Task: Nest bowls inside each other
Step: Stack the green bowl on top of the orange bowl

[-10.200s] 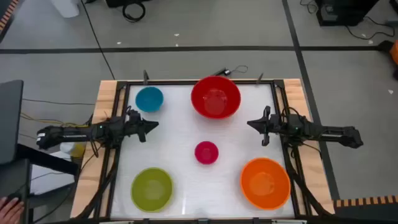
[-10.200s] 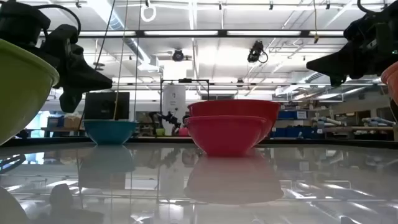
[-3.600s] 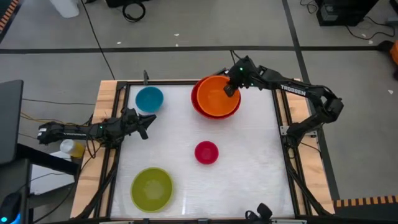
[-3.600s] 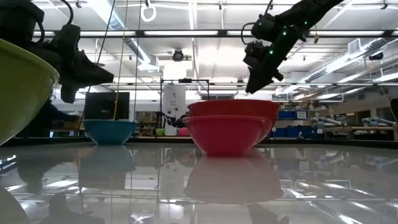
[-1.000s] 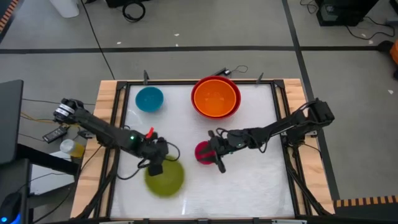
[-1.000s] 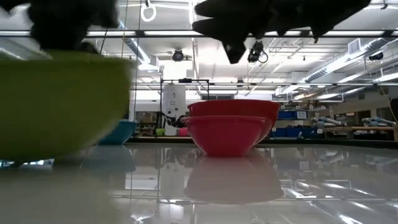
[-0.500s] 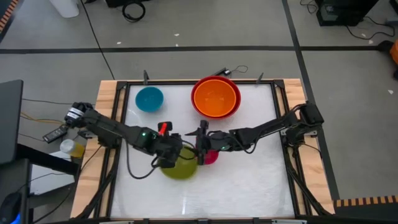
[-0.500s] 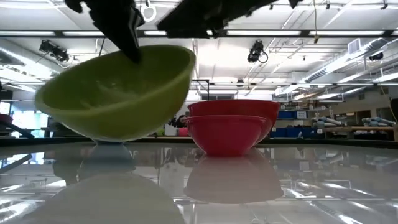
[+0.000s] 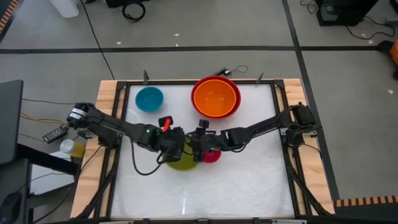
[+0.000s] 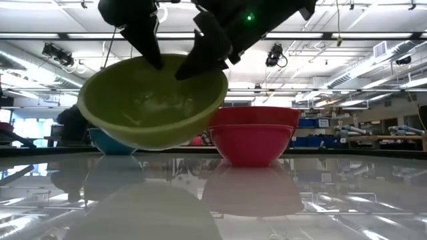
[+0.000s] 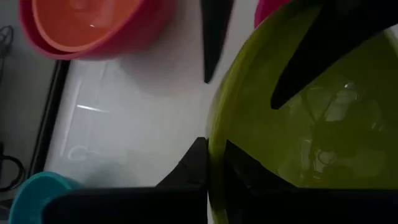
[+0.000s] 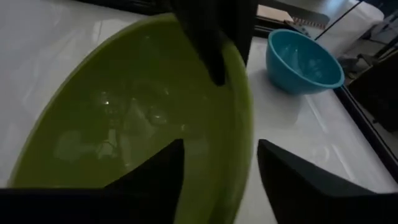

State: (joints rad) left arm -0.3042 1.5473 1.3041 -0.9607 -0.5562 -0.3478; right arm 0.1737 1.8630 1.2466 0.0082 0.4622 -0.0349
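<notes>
A green bowl [image 9: 182, 161] hangs tilted above the middle of the table, with my left gripper [image 9: 176, 147] shut on its rim. My right gripper [image 9: 194, 144] is open at the rim's other side. One finger [image 12: 163, 174] stands inside the bowl and one [image 12: 292, 177] outside it. A small pink bowl [image 9: 213, 156] sits on the table just right of the green one, partly under my right arm. At the far edge an orange bowl [image 9: 215, 96] sits nested in a red bowl [image 10: 252, 137]. A blue bowl [image 9: 149, 98] stands at the far left. My left gripper pinches the green bowl's rim [image 11: 213, 124], with one finger inside the bowl and one outside. The fingers come slanting down from the table's left. The bowl is lifted clear of the table and hangs tilted below them.
The table's near half lies bare and white [image 9: 205, 193], inside a dark frame with wooden side rails [image 9: 104, 99]. A person shows dimly beyond the table in the low view [image 10: 70, 123].
My left gripper has carried the green bowl up off the table and toward the middle, and the bowl has tipped. My right gripper has gone toward the table's left, past the pink bowl, to the green bowl's rim.
</notes>
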